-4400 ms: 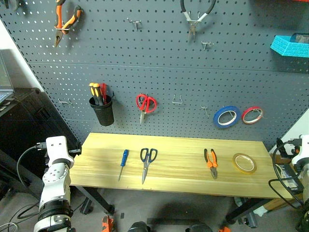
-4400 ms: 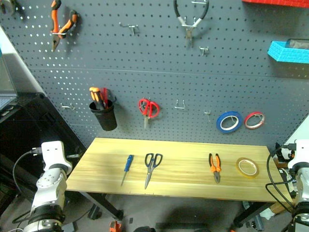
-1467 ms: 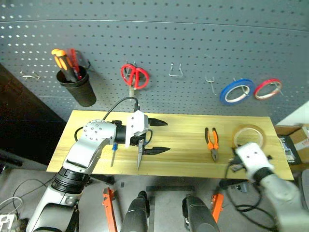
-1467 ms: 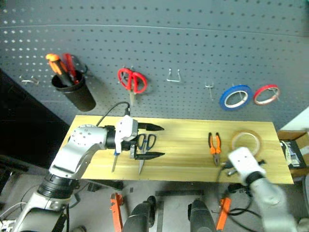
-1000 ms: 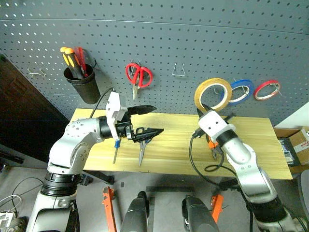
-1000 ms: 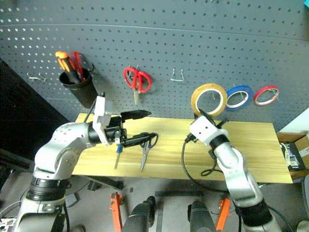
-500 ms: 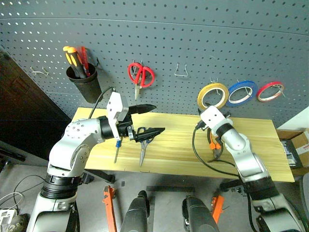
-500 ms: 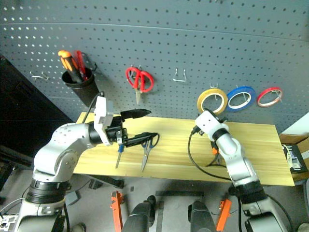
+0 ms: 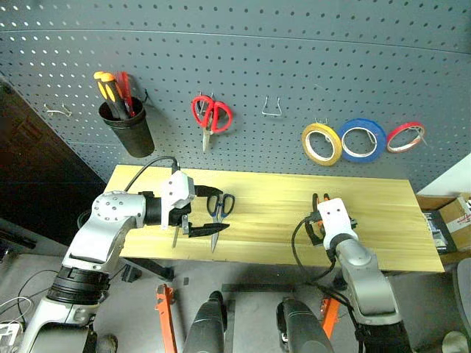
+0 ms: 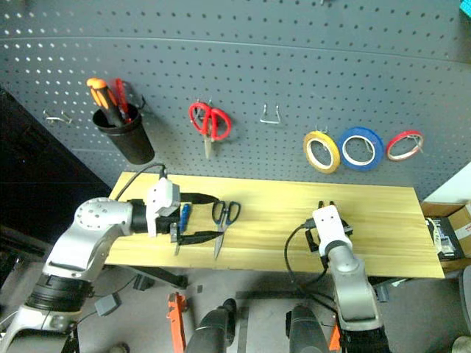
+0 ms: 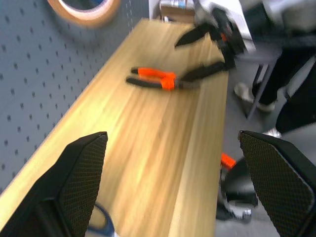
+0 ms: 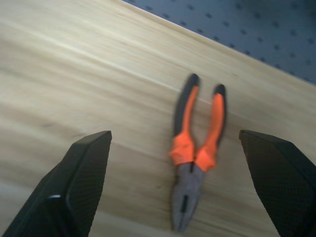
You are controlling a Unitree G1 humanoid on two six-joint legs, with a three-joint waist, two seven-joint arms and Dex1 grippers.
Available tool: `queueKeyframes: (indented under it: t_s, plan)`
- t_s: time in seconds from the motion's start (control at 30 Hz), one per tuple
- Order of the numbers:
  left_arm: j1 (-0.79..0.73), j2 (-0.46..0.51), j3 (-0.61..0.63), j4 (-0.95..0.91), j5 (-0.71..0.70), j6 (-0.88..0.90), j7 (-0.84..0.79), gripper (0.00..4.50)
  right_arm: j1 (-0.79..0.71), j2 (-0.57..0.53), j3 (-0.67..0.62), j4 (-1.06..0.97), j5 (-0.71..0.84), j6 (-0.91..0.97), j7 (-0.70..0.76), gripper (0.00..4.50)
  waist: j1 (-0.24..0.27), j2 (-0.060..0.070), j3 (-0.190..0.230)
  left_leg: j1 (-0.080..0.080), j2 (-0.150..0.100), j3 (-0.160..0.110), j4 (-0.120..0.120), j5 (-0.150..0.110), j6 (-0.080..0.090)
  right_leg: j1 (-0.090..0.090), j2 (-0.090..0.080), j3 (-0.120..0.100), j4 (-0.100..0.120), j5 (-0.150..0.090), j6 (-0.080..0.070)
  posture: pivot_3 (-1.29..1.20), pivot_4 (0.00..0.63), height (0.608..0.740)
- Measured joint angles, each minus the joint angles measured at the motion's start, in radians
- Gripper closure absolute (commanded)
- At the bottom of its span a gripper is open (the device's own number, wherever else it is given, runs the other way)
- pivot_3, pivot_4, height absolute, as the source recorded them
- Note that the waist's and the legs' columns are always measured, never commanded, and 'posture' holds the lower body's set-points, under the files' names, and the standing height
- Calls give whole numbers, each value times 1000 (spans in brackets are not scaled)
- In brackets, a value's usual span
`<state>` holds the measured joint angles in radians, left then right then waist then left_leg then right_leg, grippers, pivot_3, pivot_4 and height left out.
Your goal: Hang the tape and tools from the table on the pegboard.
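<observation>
**Both jaws wide, tape on its hook, 3 tools on the table**

Both pairs of jaws read as spread and empty from my station.

Left eye view: my left gripper (image 9: 207,213) hangs well above the table (image 9: 280,254) with its 2 black fingers parted, clear of the scissors (image 9: 217,218). Its body covers most of the blue screwdriver (image 9: 176,234). My right gripper (image 9: 321,199) is foreshortened, and its wrist hides nearly all of the pliers.

Right eye view: the tape (image 10: 320,151) hangs on the pegboard (image 10: 243,73), just beside the blue tape roll (image 10: 360,149), with the red tape roll (image 10: 405,145) further right. The screwdriver's blue handle peeks out beside the left wrist.

Left wrist view: blurred; both fingers stand far apart with bare wood between them. The pliers (image 11: 160,81) lie across the table, the right gripper's black fingers just beyond.

Right wrist view: both fingers stand wide either side of the pliers, which lie flat, untouched.
</observation>
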<state>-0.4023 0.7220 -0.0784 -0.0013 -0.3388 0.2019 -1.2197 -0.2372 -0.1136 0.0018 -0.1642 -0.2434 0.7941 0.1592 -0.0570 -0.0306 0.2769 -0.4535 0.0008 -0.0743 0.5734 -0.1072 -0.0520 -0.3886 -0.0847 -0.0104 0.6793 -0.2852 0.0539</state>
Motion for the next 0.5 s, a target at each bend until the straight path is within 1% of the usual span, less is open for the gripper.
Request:
queueKeyframes:
  t_s: [0.1, 0.13, 0.23, 0.33, 0.5]
  plan:
    - [-1, -1, -2, 8, 10, -18, -11, 0, -78, -24, -54, 156, 31, -9, -22, 55, 5, 0, -1, 0, 1, 1, 0, 1, 1, 0, 1, -1, 0, 1, -2, -67, 207, 740]
    - [-1, -1, -2, 12, 12, -21, -12, 0, -108, -32, -64, 224, 38, -21, -26, 55, 5, 0, -1, 0, 1, 2, 0, 2, 2, 0, 1, 0, 0, 4, 1, -64, 206, 740]
    - [-1, -2, -2, 16, 23, -33, -11, 0, -182, -41, -103, 389, 82, -46, -30, 55, 1, 0, -1, 0, 4, 5, 0, 2, 2, 0, 3, 1, 0, 4, 3, -52, 203, 740]
    - [1, -3, -2, 17, 28, -36, -11, 0, -262, -54, -130, 548, 123, -81, -31, 55, -1, 0, -1, 0, 6, 7, -1, 2, 2, 0, 4, 1, 0, 5, 3, -48, 202, 740]
    - [7, -4, -2, 16, 30, -37, -3, 0, -370, -78, -148, 748, 170, -148, -31, 55, -2, 0, -1, 0, 12, 7, -1, 2, 2, 0, 11, 2, 0, 4, 2, -46, 200, 740]
